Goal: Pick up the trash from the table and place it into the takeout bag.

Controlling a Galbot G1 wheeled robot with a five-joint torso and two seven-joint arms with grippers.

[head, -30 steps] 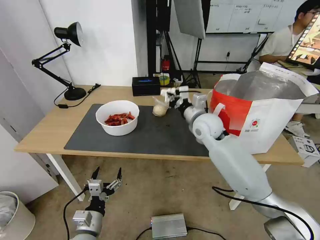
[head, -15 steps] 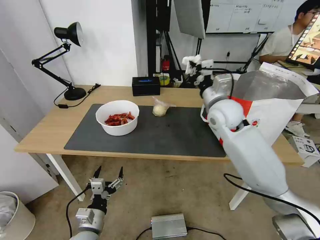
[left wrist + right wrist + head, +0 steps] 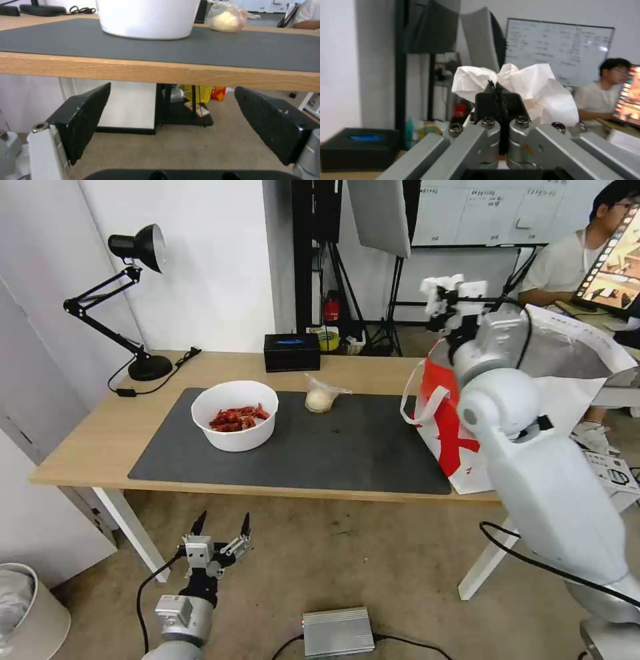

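Right gripper: raised above the near left rim of the takeout bag, jaws closed on the crumpled white tissue; in the right wrist view the tissue bulges out past both sides of the closed black fingertips.
Crumpled white tissue: held in the air, well above the desk, at the tip of the right gripper.
Takeout bag: stands on the right end of the desk, mouth open upward, silver lining visible, white strap handle hanging on its left side; the right arm crosses in front of it.
Left gripper: parked low, below the front edge of the desk, jaws spread wide and holding nothing; the left wrist view shows both black pads apart with floor between them.
White round bowl: on the left part of the dark grey mat, holding red shell scraps.
Small clear bag: at the far edge of the mat, right of the bowl, whitish lump inside; well apart from both grippers.
Desk: light wood, carries the mat.
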